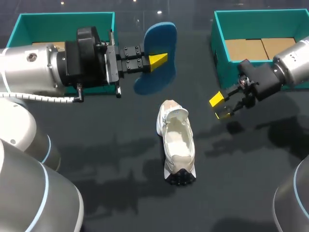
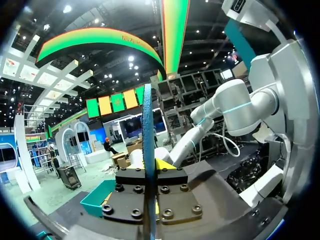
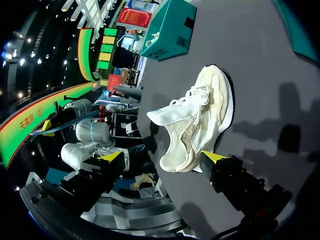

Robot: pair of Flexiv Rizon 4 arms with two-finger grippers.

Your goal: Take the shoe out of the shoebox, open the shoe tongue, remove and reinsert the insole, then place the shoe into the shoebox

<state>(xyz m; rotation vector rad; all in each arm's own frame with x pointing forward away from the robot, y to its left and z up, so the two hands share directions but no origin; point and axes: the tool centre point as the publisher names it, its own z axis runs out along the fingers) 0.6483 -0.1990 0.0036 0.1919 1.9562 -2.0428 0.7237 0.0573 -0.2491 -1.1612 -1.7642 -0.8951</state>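
Observation:
A cream-white shoe (image 1: 176, 142) lies lengthwise on the dark table, its tongue pulled up at the far end. My left gripper (image 1: 155, 61) hangs above the table beyond the shoe, shut on a blue insole (image 1: 158, 41) that stands on edge. The left wrist view shows the insole (image 2: 148, 145) edge-on, pinched between the yellow tips. To the right of the shoe my right gripper (image 1: 219, 106) hovers open with nothing in it. Seen from the right wrist, the shoe (image 3: 195, 117) lies ahead of the spread fingers of my right gripper (image 3: 164, 157).
A teal shoebox (image 1: 67, 15) stands at the back left, partly behind my left arm. A second teal box (image 1: 217, 41) with a cardboard bottom stands at the back right, close to my right arm. The first box (image 3: 170, 27) lies beyond the shoe.

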